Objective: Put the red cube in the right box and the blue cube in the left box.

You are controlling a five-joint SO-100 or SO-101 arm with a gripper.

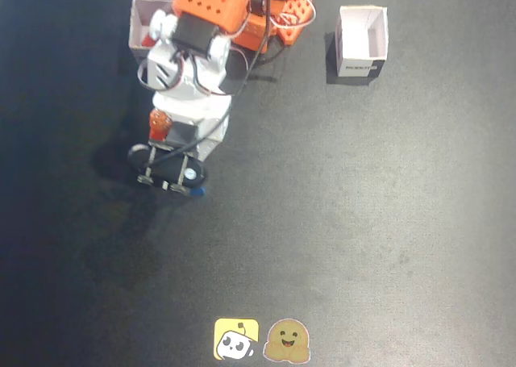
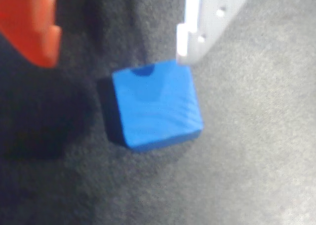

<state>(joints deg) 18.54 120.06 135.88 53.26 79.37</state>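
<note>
Gripper (image 2: 116,52) open over blue cube (image 2: 155,106) on dark worktop (image 1: 363,222).
Hid most of cube in fixed view; 2 stickers (image 1: 262,340) near front edge, white box (image 1: 362,41) well apart.

Orange-and-white printed arm (image 1: 197,52) with black servos, looping black cables (one pincer (image 2: 116,54) finger orange, one white)

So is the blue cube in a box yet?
No. The blue cube sits on the dark table, below the open fingers.
</note>
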